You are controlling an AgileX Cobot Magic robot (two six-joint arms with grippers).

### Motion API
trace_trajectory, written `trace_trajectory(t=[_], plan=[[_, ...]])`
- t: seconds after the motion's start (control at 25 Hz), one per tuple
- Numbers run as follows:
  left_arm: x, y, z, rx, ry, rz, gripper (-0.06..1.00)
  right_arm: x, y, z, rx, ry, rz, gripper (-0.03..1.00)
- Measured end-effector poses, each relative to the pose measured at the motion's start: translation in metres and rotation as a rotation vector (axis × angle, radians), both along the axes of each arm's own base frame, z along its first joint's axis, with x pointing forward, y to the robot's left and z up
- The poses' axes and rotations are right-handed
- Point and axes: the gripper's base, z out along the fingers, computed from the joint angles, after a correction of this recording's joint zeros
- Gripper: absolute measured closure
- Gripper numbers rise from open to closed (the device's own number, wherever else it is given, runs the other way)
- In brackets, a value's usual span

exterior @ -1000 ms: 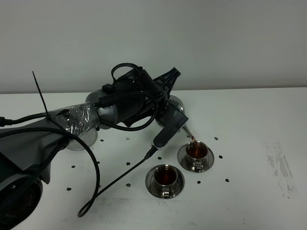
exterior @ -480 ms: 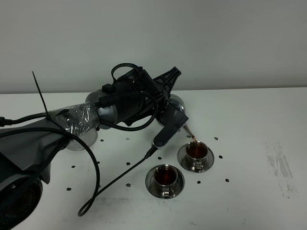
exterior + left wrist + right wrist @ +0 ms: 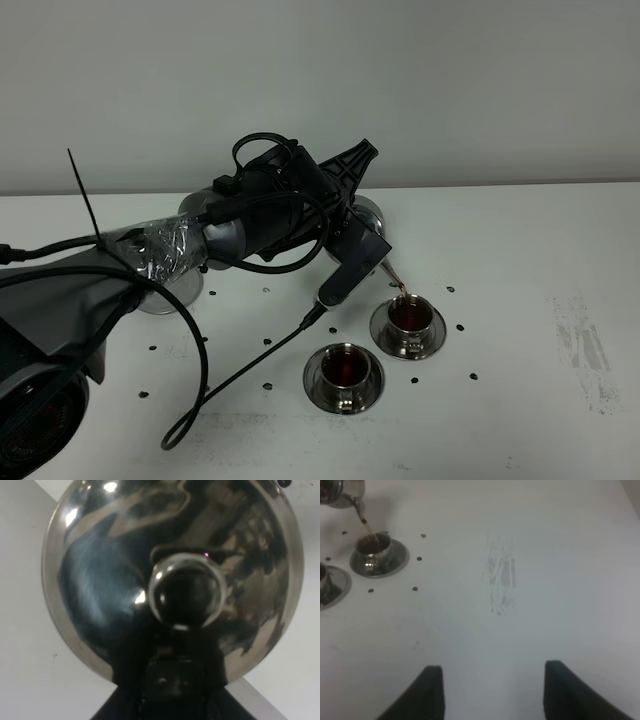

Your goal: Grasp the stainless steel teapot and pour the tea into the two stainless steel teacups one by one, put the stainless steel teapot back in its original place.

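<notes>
Stainless steel teapot [image 3: 368, 214] hung tilted in the clenched left gripper [image 3: 346, 200], its spout [image 3: 390, 268] just above the farther teacup [image 3: 408, 318], a thin tea stream [image 3: 400, 289] falling in. The nearer teacup [image 3: 344, 370] stood beside, holding tea. The left arm [image 3: 200, 240] partly hid the coaster [image 3: 158, 300]. The right gripper [image 3: 490, 690] hung well apart, fingers spread.

The tall knobbed steel teapot [image 3: 95, 580] is mirror-glossy, like the two small steel teacups [image 3: 410, 336]; the white tabletop [image 3: 530, 250] is matt, scuffed at right.

No text, label or number is readable — the grey smear [image 3: 501, 575] on the table [image 3: 570, 540] seems only a scuff.
</notes>
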Motion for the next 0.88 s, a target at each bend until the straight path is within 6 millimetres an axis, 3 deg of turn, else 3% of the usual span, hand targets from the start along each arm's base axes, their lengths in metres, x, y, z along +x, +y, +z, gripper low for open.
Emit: trace_trajectory(t=[0.88], plan=[[-0.002, -0.0016, -0.0058, -0.038, 0.045, 0.023, 0.72, 0.0, 0.0, 0.0, 0.0, 0.0, 0.0, 0.52]])
